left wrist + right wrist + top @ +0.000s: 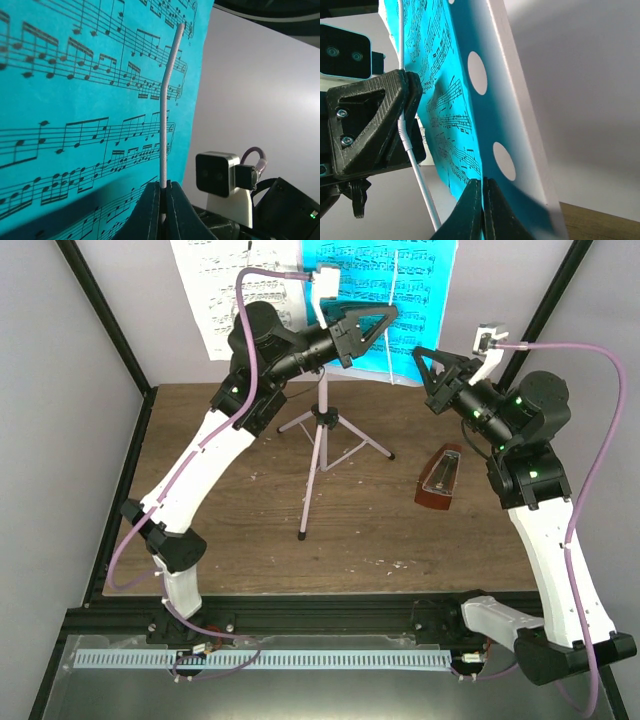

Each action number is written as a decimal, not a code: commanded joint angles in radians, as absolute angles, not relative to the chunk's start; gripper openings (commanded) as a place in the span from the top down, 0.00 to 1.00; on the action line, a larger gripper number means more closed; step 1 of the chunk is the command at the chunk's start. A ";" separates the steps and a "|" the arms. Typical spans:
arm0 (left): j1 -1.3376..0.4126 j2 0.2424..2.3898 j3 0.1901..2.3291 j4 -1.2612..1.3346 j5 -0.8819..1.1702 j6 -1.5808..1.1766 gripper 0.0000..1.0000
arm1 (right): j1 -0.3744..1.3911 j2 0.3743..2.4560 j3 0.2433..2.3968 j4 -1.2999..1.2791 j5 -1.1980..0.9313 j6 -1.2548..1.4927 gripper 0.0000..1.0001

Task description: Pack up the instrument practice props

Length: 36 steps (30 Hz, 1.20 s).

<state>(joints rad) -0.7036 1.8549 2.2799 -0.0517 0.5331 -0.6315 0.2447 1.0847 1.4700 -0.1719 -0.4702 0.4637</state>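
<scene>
The pale pink music stand [318,440] rises on its tripod at the back of the table. Its hole-dotted desk [520,100] carries a cyan music sheet [430,270] and a white music sheet [215,290]. My left gripper [163,186] is shut on the stand's thin white wire page holder [165,110], in front of the cyan sheet [75,100]. My right gripper [482,182] is shut on the right edge of the cyan sheet [445,100], near its lower right corner. The brown pyramid metronome [440,480] stands on the table under the right arm.
The two grippers [390,320] [420,355] hang close together in front of the stand's desk. Black frame posts [100,310] and pale walls close in the wooden table [220,530] at left, right and back.
</scene>
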 commanded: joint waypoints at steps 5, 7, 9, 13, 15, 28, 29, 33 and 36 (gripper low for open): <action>-0.706 1.826 2.222 0.082 0.612 -0.556 1.00 | 0.251 1.004 1.406 -0.099 -0.381 0.460 0.99; -0.707 1.820 2.211 0.094 0.615 -0.540 1.00 | 0.252 0.989 1.390 -0.088 -0.361 0.459 0.99; -0.706 1.819 2.212 0.089 0.612 -0.530 1.00 | 0.251 0.982 1.387 -0.088 -0.350 0.457 0.99; -0.707 1.821 2.210 0.085 0.607 -0.533 1.00 | 0.252 0.935 1.351 -0.057 -0.295 0.462 0.99; -0.706 1.818 2.204 0.082 0.592 -0.539 1.00 | 0.251 0.885 1.315 -0.025 -0.226 0.465 0.99; -0.706 1.743 2.078 0.117 0.540 -0.476 0.28 | 0.251 0.564 1.157 0.040 -0.052 0.440 0.99; -0.707 1.719 2.035 0.137 0.543 -0.464 0.23 | 0.251 0.562 1.169 0.017 -0.082 0.434 0.99; -0.706 1.591 1.839 0.237 0.592 -0.454 0.14 | 0.252 0.562 1.240 -0.109 -0.243 0.393 0.99; -0.706 1.492 1.696 0.268 0.645 -0.485 0.13 | 0.251 0.547 1.260 -0.169 -0.358 0.383 0.99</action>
